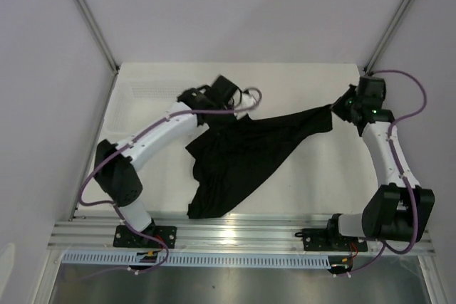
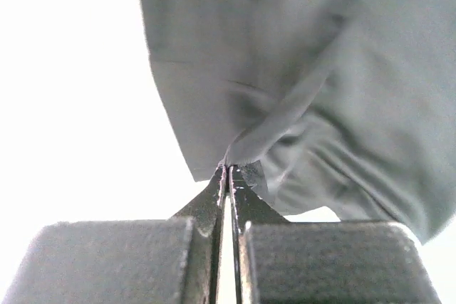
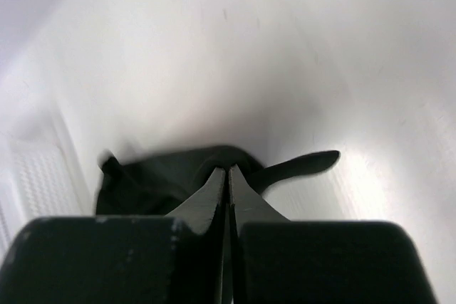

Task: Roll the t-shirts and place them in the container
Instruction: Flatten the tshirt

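Note:
One black t-shirt [image 1: 242, 154] hangs stretched between my two grippers over the white table, its lower part sagging toward the near edge. My left gripper [image 1: 212, 112] is shut on the shirt's upper left edge; in the left wrist view the closed tips [image 2: 229, 170] pinch a fold of the grey-looking fabric [image 2: 320, 90]. My right gripper [image 1: 340, 109] is shut on the shirt's right corner; in the right wrist view its tips [image 3: 228, 170] hold the dark cloth [image 3: 164, 176], with a strip of it sticking out to the right.
The white table [image 1: 299, 190] lies under the shirt. A white mesh basket [image 1: 146, 94] sits at the far left, also in the right wrist view [image 3: 39, 176]. Grey walls and metal posts enclose the back. An aluminium rail [image 1: 242, 236] runs along the near edge.

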